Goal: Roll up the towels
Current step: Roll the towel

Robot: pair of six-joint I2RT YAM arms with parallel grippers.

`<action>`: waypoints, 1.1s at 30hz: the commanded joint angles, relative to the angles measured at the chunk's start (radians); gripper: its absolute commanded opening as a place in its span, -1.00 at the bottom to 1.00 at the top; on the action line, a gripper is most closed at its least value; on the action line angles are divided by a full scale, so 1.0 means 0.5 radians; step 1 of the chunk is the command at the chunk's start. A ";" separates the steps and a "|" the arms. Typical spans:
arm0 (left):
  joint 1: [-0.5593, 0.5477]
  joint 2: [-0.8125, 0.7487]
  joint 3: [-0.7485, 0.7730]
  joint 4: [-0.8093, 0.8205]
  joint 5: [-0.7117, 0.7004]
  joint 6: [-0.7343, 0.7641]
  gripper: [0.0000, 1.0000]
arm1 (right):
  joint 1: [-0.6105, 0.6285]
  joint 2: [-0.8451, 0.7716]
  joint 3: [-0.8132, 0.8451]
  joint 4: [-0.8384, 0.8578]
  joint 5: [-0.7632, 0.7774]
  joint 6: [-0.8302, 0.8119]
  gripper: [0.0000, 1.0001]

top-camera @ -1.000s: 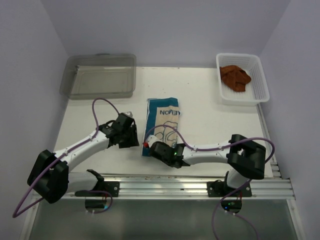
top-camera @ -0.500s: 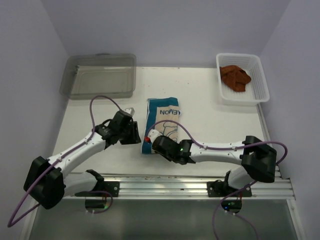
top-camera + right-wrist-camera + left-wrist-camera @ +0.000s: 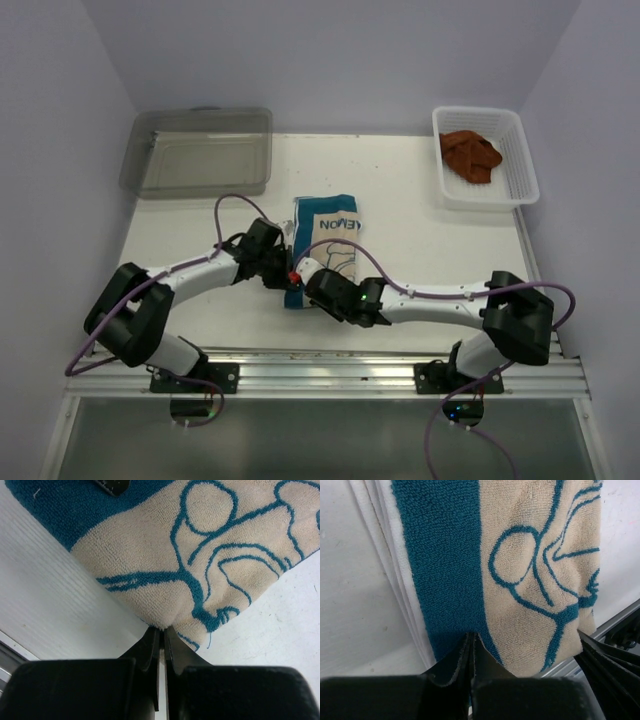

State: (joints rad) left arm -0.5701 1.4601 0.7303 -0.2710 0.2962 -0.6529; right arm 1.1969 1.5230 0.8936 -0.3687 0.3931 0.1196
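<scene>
White table [image 3: 430, 250] under cream towel [image 3: 325, 240], seemingly lilac walls [image 3: 350, 60]

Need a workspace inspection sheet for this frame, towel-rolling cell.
Surface: white table, faint specks.
Job's things: cream towel with blue edges and blue drawing flat mid-table, unrolled; rust-brown towel crumpled in white mesh basket.
Clutter: clear plastic bin, far left.
Grippers: left gripper and right gripper both shut on the cream towel's near edge.
Cables: purple cables loop over both arms, one above the cream towel.
Surroundings: lavender walls; aluminium rail at near edge.
</scene>
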 commanded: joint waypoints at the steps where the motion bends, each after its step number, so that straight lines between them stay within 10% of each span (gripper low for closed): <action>1: 0.011 0.055 0.018 0.107 0.132 0.011 -1.00 | -0.044 -0.079 0.060 0.029 -0.050 -0.009 -1.00; 33: 0.112 -0.052 0.218 -0.170 0.043 0.223 -1.00 | -0.550 0.160 0.314 -0.033 -0.835 -0.046 -1.00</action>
State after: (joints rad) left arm -0.5236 1.4395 0.8448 -0.3527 0.3069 -0.5625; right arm 0.9531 1.5890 1.0073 -0.3893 0.0498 0.0959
